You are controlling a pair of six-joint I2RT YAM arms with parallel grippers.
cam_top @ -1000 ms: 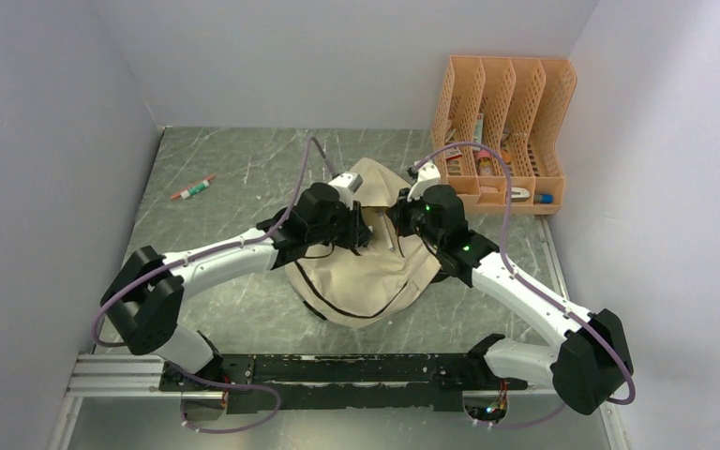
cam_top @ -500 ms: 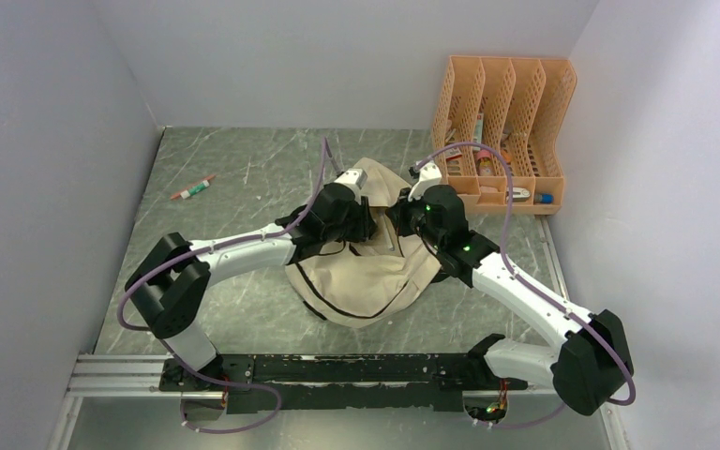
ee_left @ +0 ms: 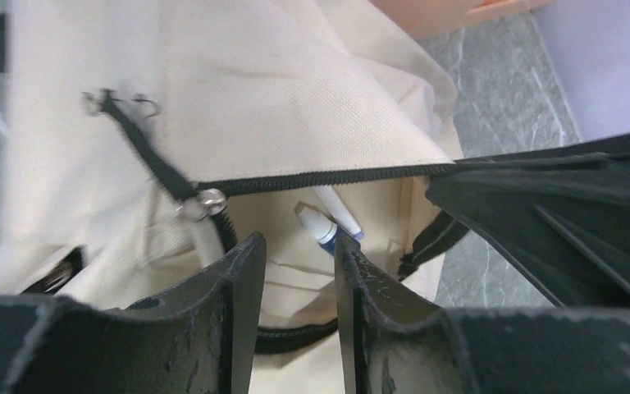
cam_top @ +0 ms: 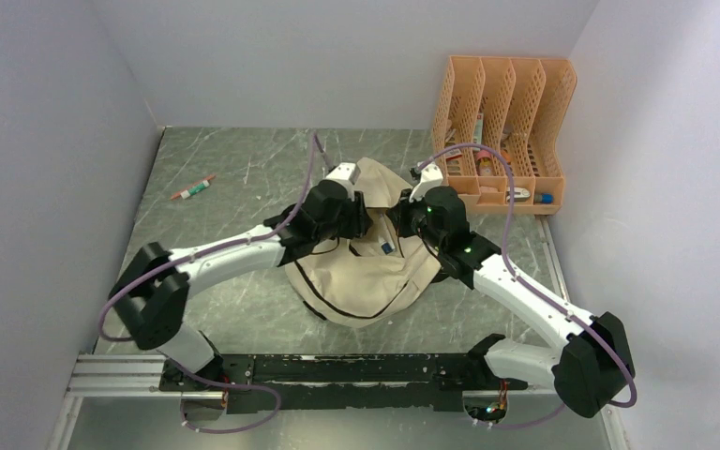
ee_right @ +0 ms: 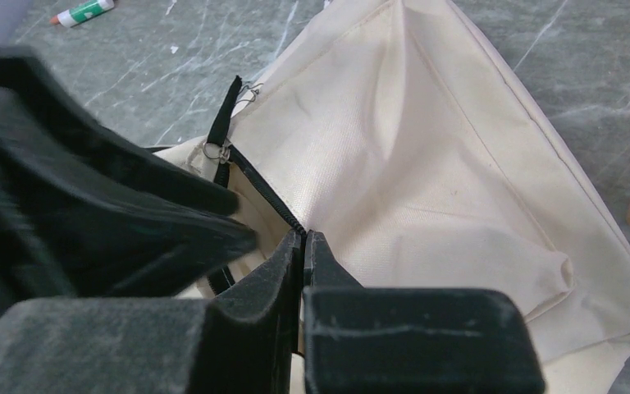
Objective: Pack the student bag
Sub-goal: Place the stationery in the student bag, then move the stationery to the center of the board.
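Beige student bag (cam_top: 367,277) under left gripper (ee_left: 295,246); right gripper (ee_right: 303,240) pinching it.

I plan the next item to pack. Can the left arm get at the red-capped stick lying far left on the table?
Probably yes. The red-capped stick lies alone on the table on that arm's side, nothing around it, and the left gripper is open and empty.

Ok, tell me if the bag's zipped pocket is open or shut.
Open. In the left wrist view the student bag's zipper edge gapes, with a pen showing inside; the right gripper pinches that edge.
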